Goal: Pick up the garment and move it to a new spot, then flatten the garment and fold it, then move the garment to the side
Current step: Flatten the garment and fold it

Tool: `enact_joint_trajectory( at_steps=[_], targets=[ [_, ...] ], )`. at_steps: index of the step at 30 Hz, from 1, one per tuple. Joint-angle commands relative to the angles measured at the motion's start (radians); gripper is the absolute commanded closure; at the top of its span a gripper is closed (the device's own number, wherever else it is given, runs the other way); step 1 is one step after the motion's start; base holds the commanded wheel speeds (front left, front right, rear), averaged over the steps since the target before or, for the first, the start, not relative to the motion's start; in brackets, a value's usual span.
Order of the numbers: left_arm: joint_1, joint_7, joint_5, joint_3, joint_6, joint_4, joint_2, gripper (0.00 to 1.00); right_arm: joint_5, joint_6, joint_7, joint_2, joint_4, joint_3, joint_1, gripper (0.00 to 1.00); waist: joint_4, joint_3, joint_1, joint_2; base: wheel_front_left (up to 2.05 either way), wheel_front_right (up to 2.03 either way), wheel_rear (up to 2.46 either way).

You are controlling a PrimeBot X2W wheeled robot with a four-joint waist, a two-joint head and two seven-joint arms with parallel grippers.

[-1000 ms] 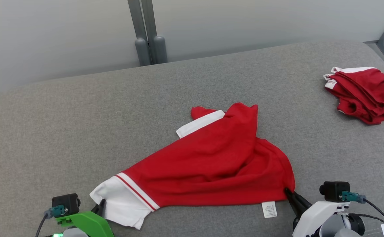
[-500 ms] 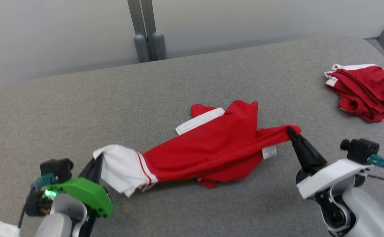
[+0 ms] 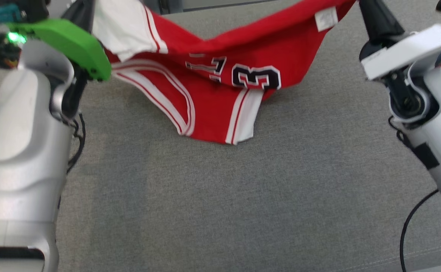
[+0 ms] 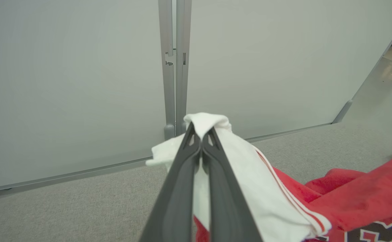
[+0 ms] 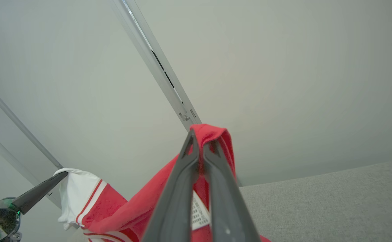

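Head view: the red garment (image 3: 220, 75) hangs in the air between the 2 arms, above the grey table (image 3: 243, 207). Its top edge is stretched roughly left to right across the frame. The middle sags, and the white-trimmed lower part with a printed 3 droops toward the table; whether it touches the cloth cannot be told.

The left end effector (image 3: 84, 11) is clamped shut on the white sleeve (image 3: 122, 26). The left wrist view shows its fingers (image 4: 182, 174) pressed together with white fabric bunched over the tips. The right end effector (image 3: 373, 15) is likewise closed on a red corner just beside the white care label (image 3: 326, 19), and the right wrist view shows red cloth folded over its tips.

So the garment's long axis runs from one end effector to the other, each holding 1 end, with neither arm nearer to the bulk. Carrying it to a new spot probably calls for both arms to travel together, keeping that span taut. If they drift closer, the sag would likely deepen and the hanging part could crumple on landing.
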Motion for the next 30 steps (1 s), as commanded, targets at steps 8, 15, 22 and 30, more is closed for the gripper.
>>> enact_joint_trajectory(
  at_steps=[8, 15, 22, 30],
  targets=[
    [-0.493, -0.076, 0.072, -0.015, 0.003, 0.262, 0.017, 1.00, 0.072, 0.000, -0.032, -0.039, 0.135, 0.031, -0.413, 1.00, 0.006, 0.169, 0.0000, 0.0000, 0.00, 0.00, 0.00],
    [-0.683, -0.181, 0.096, -0.024, -0.002, 0.388, 0.025, 1.00, 0.070, 0.000, -0.054, -0.055, 0.206, 0.074, -0.598, 1.00, 0.001, 0.171, 0.0000, 0.0000, 0.00, 0.00, 0.00],
    [-0.694, -0.188, 0.038, -0.045, -0.016, 0.484, 0.009, 1.00, 0.131, 0.000, -0.061, -0.070, 0.221, 0.151, -0.572, 1.00, 0.014, 0.135, 0.0000, 0.0000, 0.00, 0.00, 0.00],
    [-0.450, -0.019, -0.119, -0.229, -0.017, 0.433, 0.044, 1.00, 0.217, 0.000, -0.045, -0.087, 0.188, 0.308, -0.356, 1.00, 0.022, 0.015, 0.0000, 0.0000, 0.00, 0.00, 0.00]
  ],
)
